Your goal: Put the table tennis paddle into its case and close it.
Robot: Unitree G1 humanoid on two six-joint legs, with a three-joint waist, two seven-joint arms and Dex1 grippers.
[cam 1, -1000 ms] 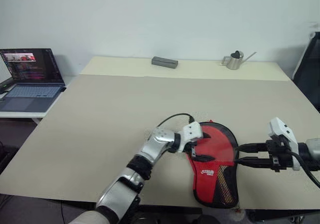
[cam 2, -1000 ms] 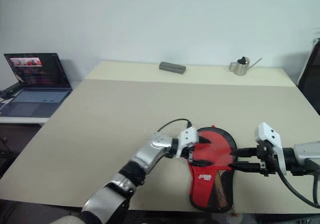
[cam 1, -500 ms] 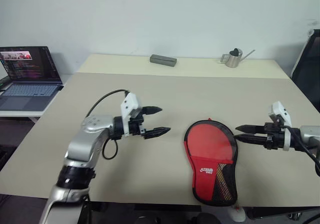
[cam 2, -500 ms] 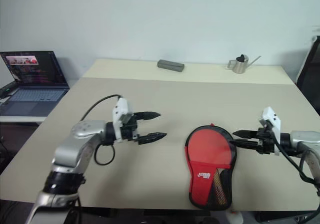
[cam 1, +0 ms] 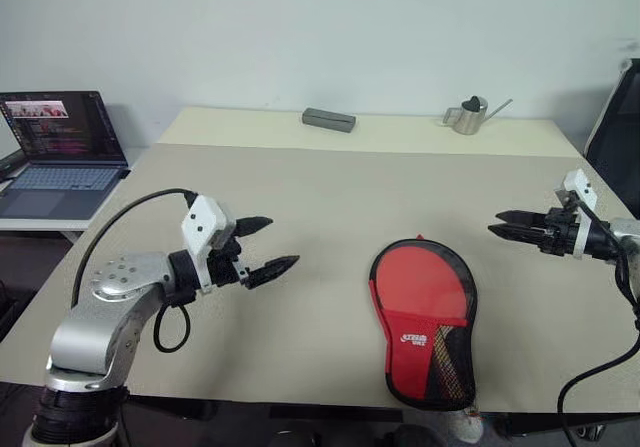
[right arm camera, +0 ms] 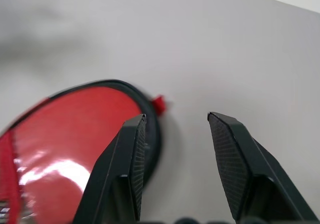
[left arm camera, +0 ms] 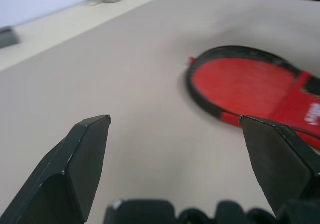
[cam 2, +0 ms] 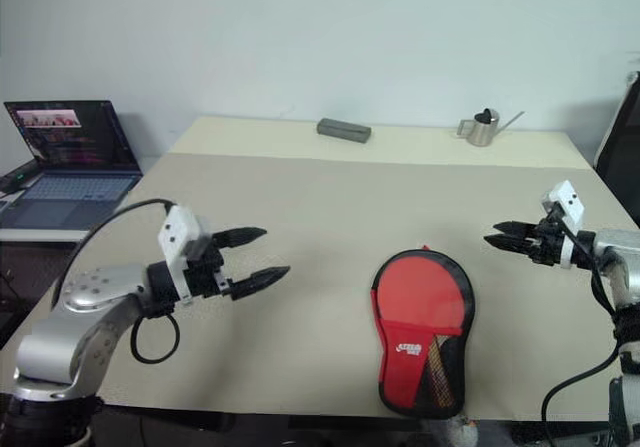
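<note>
Head views: the case [cam 1: 424, 317] lies flat on the surface [cam 1: 330, 197] at 5 o'clock, its white logo unreadable. Left gripper [cam 1: 262, 247] spreads wide at 9 o'clock, right gripper [cam 1: 503, 224] partly parted at 3 o'clock, both empty.

Left wrist: fingers [left arm camera: 75, 159] frame the case.

Right wrist: fingers [right arm camera: 235, 164] above its rim.

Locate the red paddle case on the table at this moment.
In the head views, the case lies flat near the table's front edge, right of centre, between the left end effector and the right end effector, touching neither.

Red case [cam 1: 424, 317] showing black edging and a white logo; beige table [cam 1: 300, 197]; grey box [cam 1: 329, 120]
</note>
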